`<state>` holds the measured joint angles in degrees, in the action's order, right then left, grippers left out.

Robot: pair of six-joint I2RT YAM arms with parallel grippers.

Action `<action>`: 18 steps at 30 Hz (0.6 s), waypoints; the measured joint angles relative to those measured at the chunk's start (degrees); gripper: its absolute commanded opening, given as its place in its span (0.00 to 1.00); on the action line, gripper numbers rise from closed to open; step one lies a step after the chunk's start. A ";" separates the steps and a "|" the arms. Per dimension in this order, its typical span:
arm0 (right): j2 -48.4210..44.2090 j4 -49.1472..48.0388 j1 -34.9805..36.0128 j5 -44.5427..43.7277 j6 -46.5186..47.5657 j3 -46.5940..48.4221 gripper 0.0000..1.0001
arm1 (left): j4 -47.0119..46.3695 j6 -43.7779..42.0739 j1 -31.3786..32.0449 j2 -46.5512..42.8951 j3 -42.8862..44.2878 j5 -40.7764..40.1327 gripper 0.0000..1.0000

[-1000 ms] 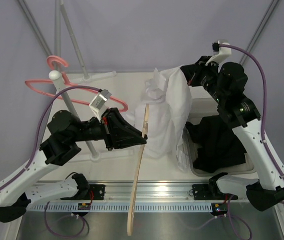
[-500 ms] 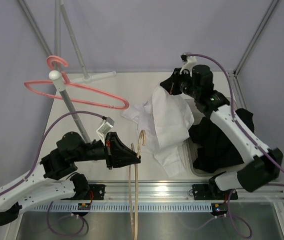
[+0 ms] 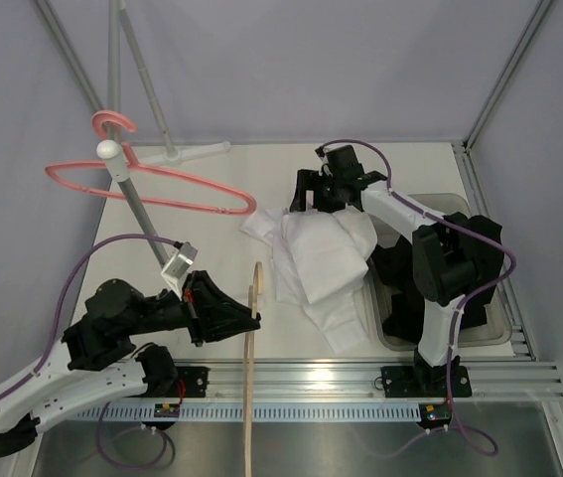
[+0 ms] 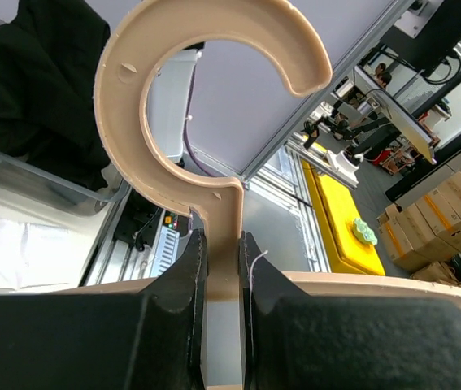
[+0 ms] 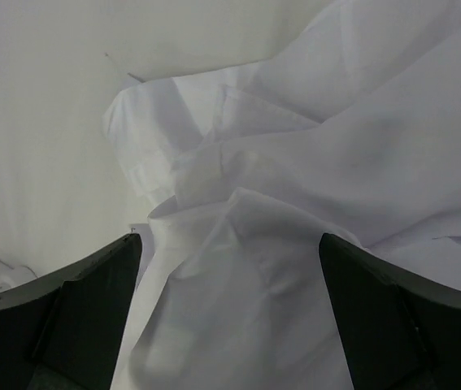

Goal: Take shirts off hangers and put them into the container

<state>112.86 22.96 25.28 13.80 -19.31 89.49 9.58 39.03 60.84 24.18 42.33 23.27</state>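
Note:
The white shirt (image 3: 323, 260) lies crumpled on the table, its right edge against the container (image 3: 506, 330); it fills the right wrist view (image 5: 295, 179). My right gripper (image 3: 324, 202) (image 5: 230, 240) hovers open just over the shirt's far end, nothing held. The black shirt (image 3: 430, 288) (image 4: 43, 73) is heaped in the container. My left gripper (image 3: 243, 316) (image 4: 220, 268) is shut on the neck of the tan hanger (image 3: 250, 378) (image 4: 157, 106), bare and held near the front edge. The pink hanger (image 3: 152, 184) hangs empty on the rack.
The grey rack pole with a white knob (image 3: 110, 150) leans at the back left, its base bar (image 3: 197, 151) lying on the table. The metal rail (image 3: 311, 378) runs along the near edge. The right arm's links arch over the container.
My right gripper opened and let go of the white shirt, which dropped crumpled onto the table; that arm swung left and down. The left arm drew the tan hanger back toward the near edge.

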 measured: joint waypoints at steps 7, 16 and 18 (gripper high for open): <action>-1.70 0.85 1.84 4.33 1.99 -3.87 1.00 | -2.36 0.13 0.02 3.50 -3.63 0.48 0.00; 10.21 8.15 10.49 -5.81 4.68 7.80 1.00 | -3.04 0.63 0.02 0.42 -5.44 0.55 0.00; 12.98 9.27 11.87 -7.74 4.66 8.70 0.99 | -2.91 0.63 0.02 -1.42 -5.42 0.52 0.00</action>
<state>125.84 32.23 37.15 6.07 -14.66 98.19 6.68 39.66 60.86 22.76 36.91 23.79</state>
